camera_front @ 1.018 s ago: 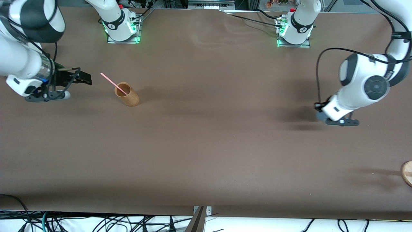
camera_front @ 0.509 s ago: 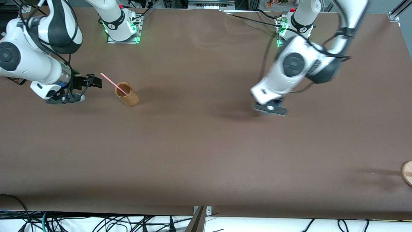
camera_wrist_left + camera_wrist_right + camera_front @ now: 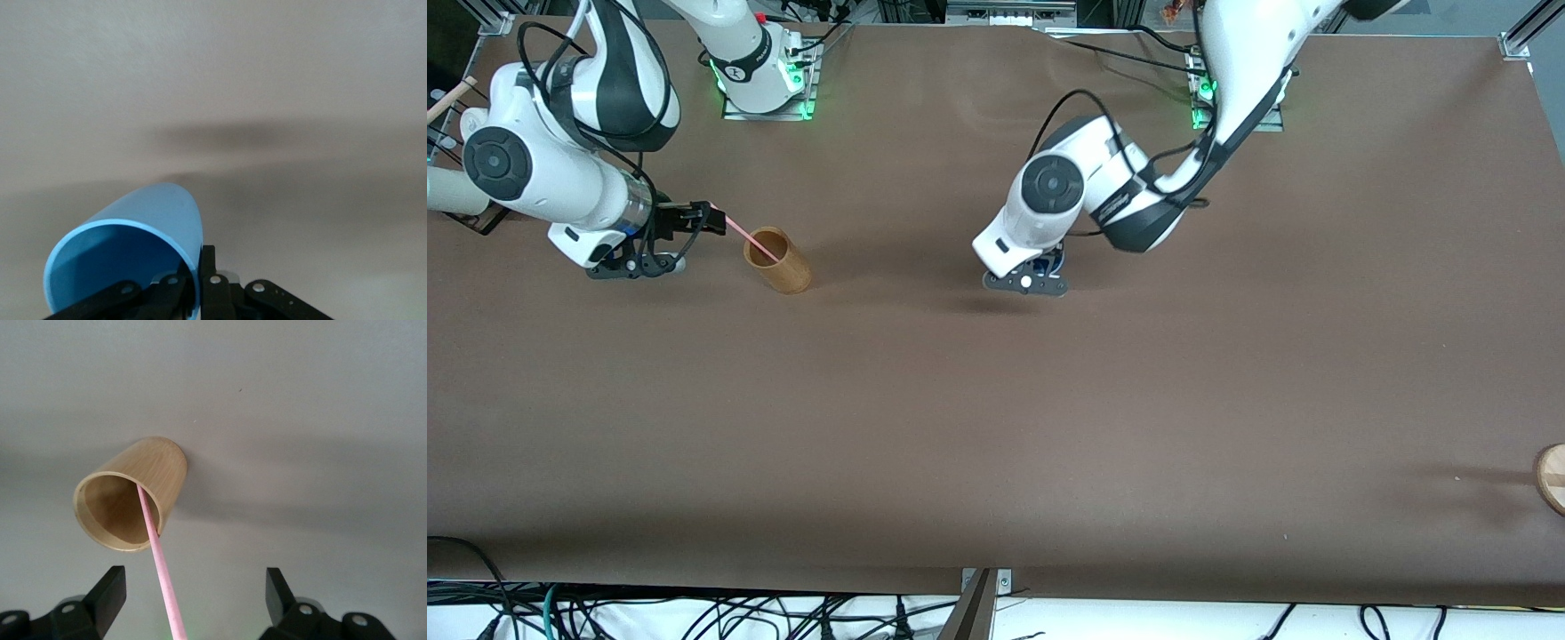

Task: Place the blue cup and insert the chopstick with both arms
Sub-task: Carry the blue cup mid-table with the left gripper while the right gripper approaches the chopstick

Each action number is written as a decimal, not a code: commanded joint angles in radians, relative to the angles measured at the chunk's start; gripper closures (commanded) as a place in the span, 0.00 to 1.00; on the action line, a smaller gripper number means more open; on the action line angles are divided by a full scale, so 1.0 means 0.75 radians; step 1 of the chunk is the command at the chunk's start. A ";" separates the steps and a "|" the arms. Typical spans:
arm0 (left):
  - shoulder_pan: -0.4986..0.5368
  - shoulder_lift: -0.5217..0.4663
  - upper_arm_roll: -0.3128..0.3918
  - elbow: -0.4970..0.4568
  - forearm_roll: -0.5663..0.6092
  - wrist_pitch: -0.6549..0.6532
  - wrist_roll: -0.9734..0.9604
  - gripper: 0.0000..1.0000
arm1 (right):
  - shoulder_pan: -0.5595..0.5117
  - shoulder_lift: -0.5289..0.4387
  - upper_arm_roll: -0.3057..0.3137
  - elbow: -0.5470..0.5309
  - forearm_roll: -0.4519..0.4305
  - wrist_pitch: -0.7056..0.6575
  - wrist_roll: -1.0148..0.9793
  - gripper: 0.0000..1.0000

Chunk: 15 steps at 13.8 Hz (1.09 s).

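Note:
The blue cup (image 3: pixel 127 243) hangs tilted in my left gripper (image 3: pixel 197 260), which is shut on its rim, one finger inside and one outside. In the front view my left gripper (image 3: pixel 1042 267) is over the table's middle, and only a sliver of the blue cup (image 3: pixel 1056 260) shows. The pink chopstick (image 3: pixel 743 233) leans in a tan wooden cup (image 3: pixel 780 260) toward the right arm's end. My right gripper (image 3: pixel 701 217) is open, with the chopstick's upper end between its fingers. In the right wrist view the chopstick (image 3: pixel 162 577) runs between the spread fingers (image 3: pixel 112 587) without touching them, down into the wooden cup (image 3: pixel 133 490).
A round wooden piece (image 3: pixel 1552 476) lies at the table's edge at the left arm's end, near the front camera. Cables run along the front edge below the table.
My left arm has swung from its end of the table to over the middle, carrying the blue cup. My right gripper has moved toward the wooden cup until its fingers straddle the chopstick's upper end.

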 commanded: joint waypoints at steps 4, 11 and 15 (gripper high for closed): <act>-0.005 0.108 0.019 0.076 0.012 0.081 -0.023 0.70 | 0.002 -0.011 0.033 -0.061 0.052 0.055 0.007 0.15; 0.016 0.012 0.016 0.078 0.014 -0.031 -0.040 0.00 | 0.002 -0.018 0.037 -0.112 0.060 0.070 0.007 0.29; 0.055 -0.127 0.017 0.082 0.017 -0.196 -0.038 0.00 | 0.002 -0.018 0.037 -0.120 0.091 0.070 0.007 0.36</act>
